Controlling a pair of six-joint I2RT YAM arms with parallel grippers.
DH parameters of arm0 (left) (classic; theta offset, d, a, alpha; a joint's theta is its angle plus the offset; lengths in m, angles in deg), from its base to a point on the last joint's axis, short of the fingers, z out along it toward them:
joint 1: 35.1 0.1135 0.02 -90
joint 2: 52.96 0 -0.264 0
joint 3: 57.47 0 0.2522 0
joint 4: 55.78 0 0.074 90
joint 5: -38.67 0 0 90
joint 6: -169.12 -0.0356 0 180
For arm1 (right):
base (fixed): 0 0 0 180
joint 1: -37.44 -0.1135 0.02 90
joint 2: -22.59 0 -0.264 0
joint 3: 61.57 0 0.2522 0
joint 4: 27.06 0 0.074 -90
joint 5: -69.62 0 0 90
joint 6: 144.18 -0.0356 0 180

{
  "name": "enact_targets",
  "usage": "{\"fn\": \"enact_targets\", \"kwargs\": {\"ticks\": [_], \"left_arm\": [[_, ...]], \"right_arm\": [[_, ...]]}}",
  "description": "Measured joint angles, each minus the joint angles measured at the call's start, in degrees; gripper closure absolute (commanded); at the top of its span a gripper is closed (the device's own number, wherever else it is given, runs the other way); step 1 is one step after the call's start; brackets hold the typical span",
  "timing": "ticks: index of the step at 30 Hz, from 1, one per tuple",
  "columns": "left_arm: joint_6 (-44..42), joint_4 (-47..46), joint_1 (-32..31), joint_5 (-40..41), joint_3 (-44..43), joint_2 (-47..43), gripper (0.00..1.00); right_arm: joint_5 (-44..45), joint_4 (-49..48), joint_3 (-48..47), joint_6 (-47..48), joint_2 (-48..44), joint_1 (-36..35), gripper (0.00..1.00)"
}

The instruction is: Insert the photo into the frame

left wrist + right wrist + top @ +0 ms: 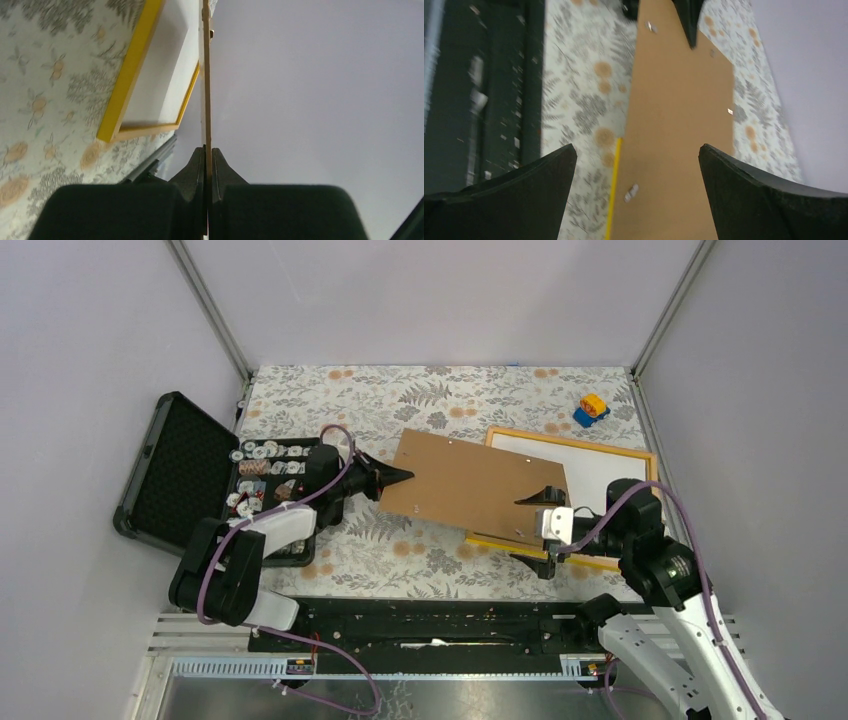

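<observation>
The yellow-orange frame (645, 465) lies flat at the right of the table. A white sheet (600, 468) fills it; no printed side shows, so I cannot tell whether it is the photo. The brown hardboard backing sheet (470, 485) hangs tilted over the frame's left part. My left gripper (402, 475) is shut on the board's left edge, which shows edge-on in the left wrist view (205, 75), with the frame (125, 90) beyond it. My right gripper (520, 531) is open over the board's near right corner. In the right wrist view the gripper (636, 150) stands wide open above the board (679, 125).
An open black case (170, 470) with several small round parts stands at the left, beside the left arm. A blue and yellow toy (591, 408) sits at the back right. Grey walls close in the floral tablecloth (400, 400). A black rail (430, 625) runs along the near edge.
</observation>
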Motion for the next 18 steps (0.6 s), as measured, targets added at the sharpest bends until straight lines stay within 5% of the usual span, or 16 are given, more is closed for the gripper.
{"fn": "enact_targets", "kwargs": {"ticks": [10,18], "left_arm": [[-9.46,-0.09,-0.11,0.42,-4.57,2.84,1.0],[-16.79,-1.14,-4.74,3.82,-4.81,3.8,1.0]], "right_arm": [[-12.13,-3.17,-6.23,-25.46,7.63,-0.02,0.0],[24.3,-9.94,-9.49,-60.0,13.03,-0.02,0.0]]}}
